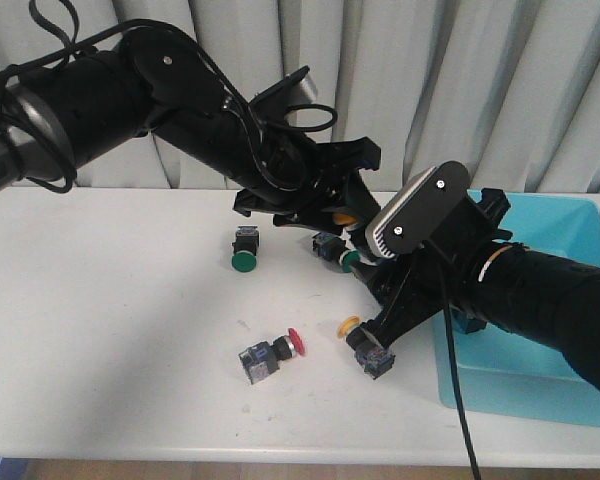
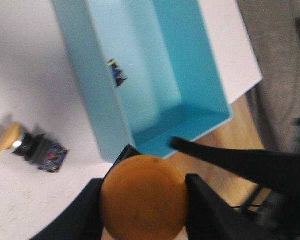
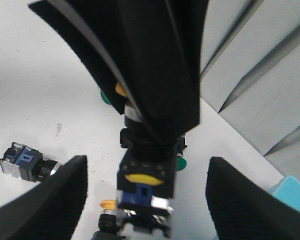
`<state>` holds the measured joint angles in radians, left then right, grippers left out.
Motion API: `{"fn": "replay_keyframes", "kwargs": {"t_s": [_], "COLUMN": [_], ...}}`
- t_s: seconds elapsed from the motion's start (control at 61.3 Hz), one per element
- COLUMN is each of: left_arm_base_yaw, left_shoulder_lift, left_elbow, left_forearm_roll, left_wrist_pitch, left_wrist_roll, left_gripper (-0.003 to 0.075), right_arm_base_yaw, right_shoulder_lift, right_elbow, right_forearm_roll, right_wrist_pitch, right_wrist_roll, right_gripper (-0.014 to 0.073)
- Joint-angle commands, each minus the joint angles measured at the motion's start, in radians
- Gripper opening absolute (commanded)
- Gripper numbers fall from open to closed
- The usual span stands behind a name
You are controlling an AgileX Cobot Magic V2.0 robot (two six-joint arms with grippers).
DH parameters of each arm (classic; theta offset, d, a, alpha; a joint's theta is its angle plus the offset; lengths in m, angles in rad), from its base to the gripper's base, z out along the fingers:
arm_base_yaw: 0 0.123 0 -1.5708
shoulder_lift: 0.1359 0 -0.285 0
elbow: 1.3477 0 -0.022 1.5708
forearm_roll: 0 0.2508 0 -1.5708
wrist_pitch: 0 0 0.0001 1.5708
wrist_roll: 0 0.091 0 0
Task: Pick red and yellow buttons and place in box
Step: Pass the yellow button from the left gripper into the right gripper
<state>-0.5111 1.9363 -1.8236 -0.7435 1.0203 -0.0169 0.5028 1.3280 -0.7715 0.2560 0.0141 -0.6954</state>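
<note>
My left gripper (image 1: pixel 340 214) is shut on a yellow button (image 2: pixel 144 197), held by its cap above the table's middle. In the right wrist view that button (image 3: pixel 145 192) hangs body-first between my right gripper's open fingers (image 3: pixel 55 200), touching neither. My right gripper (image 1: pixel 375 300) is open and empty just below and to the right of the left one. Another yellow button (image 1: pixel 365 345) lies on the table under it. A red button (image 1: pixel 273 355) lies nearer the front. The turquoise box (image 1: pixel 580 225) stands at the right; one button (image 2: pixel 117 75) lies inside it.
Two green-capped buttons (image 1: pixel 244 250) (image 1: pixel 335 250) lie on the white table (image 1: pixel 100 300) near the left gripper. Grey curtains hang behind. The right arm's cable (image 1: pixel 458 390) hangs over the box's near corner.
</note>
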Motion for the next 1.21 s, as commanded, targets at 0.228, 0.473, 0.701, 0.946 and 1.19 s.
{"fn": "replay_keyframes", "kwargs": {"t_s": [0.228,0.473,0.701,0.946,1.19], "left_arm_base_yaw": [0.003,0.003,0.002,0.002,0.002], "left_shoulder_lift": [-0.079,-0.079,-0.079,-0.077,-0.077], "left_elbow": [-0.032,-0.032,-0.032,-0.032,-0.032], "left_forearm_roll": [-0.184,-0.178,-0.178,-0.168,-0.17], "left_wrist_pitch": [0.054,0.07,0.059,0.027,0.039], "left_wrist_roll": [0.08,0.084,0.337,0.403,0.402], "left_gripper": [-0.0007,-0.0006,0.0073,0.0317,0.058], "right_arm_base_yaw": [-0.001,-0.001,-0.001,-0.001,-0.002], "right_shoulder_lift": [-0.004,-0.004,-0.005,-0.005,-0.005], "right_elbow": [-0.028,-0.028,-0.028,-0.028,-0.028], "right_forearm_roll": [0.054,0.072,0.072,0.086,0.087], "right_wrist_pitch": [-0.113,-0.108,-0.102,-0.102,-0.108], "right_wrist_roll": [0.001,0.001,0.001,0.001,0.001], "right_gripper": [0.044,0.008,-0.0006,-0.0003,-0.0003]}}
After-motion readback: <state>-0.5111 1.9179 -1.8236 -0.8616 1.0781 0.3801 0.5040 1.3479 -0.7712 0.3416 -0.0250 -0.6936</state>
